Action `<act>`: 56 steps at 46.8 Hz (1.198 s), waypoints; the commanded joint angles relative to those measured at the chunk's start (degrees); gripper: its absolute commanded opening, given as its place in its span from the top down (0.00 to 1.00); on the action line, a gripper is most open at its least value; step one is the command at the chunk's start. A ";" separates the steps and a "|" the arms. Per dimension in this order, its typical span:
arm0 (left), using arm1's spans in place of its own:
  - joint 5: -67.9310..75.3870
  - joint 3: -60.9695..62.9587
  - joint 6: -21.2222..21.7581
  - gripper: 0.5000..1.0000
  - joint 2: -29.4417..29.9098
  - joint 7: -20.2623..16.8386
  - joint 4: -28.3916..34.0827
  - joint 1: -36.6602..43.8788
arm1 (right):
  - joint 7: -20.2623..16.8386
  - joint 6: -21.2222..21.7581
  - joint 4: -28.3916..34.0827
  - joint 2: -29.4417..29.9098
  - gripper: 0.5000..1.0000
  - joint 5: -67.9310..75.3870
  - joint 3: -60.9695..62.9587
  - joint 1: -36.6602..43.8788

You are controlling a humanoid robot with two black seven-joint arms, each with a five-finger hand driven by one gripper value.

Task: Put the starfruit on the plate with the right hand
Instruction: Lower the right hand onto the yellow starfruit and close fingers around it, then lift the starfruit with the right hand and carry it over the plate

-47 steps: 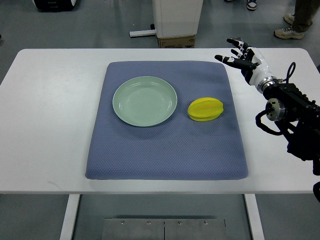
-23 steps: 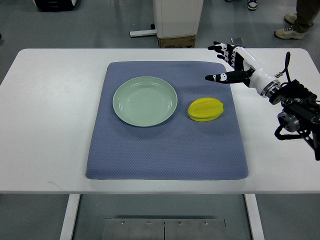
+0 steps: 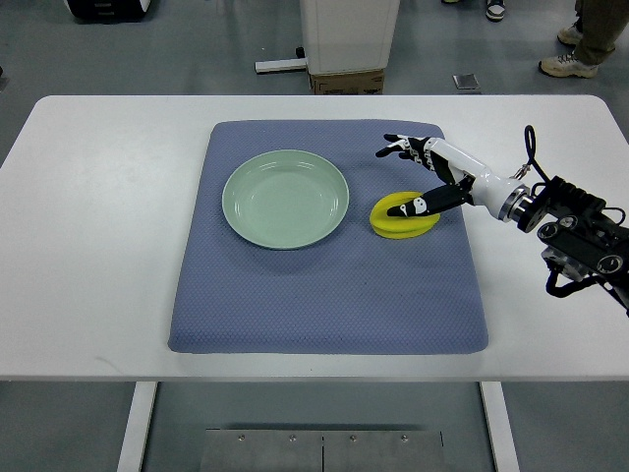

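Starfruit, yellow, ridged, waxy [image 3: 401,222], lying on the blue mat [image 3: 324,295] beside the green plate [image 3: 285,199], looking light, slippery; right robot hand [image 3: 421,179] hovering spread, unclenched, ideally gripping across ridges.

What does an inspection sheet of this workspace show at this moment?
Surface: white table with a blue mat on it.
Job's things: starfruit on the mat, right of the plate; plate holds nothing.
Clutter: nothing seen.
Hands: right hand open over the starfruit, thumb above it, no grasp yet; left not in view.
Cables: black cable looping at the right wrist.
Surroundings: white cabinet and a person's shoes beyond the table.
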 commanded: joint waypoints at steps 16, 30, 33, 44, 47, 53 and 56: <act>0.00 0.01 0.00 0.00 0.00 0.00 0.00 -0.03 | -0.02 -6.55 -0.39 0.17 0.02 -1.18 -8.90 -0.10; 0.00 0.01 0.00 0.00 0.00 0.00 0.00 -0.03 | -0.02 -7.43 -1.09 0.44 0.83 -1.01 -9.17 -0.10; 0.00 0.01 0.00 0.00 0.00 0.00 0.00 -0.03 | -0.02 -7.43 -1.44 0.53 1.00 -0.92 -9.08 -0.10; 0.00 0.01 0.00 0.00 0.00 0.00 0.00 0.06 | -0.02 -7.52 -1.88 0.53 1.00 -0.04 -7.51 0.25; 0.00 0.01 0.00 0.00 0.00 0.00 0.00 -0.03 | -0.02 -7.52 -1.88 0.53 1.00 0.05 -4.52 0.43; 0.00 0.01 0.00 0.00 0.00 0.00 0.00 -0.03 | -0.02 -7.26 -1.45 0.44 1.00 0.05 1.10 0.78; 0.00 0.01 0.00 0.00 0.00 0.00 0.00 -0.03 | -0.02 -6.91 -1.27 0.53 1.00 0.05 2.60 1.66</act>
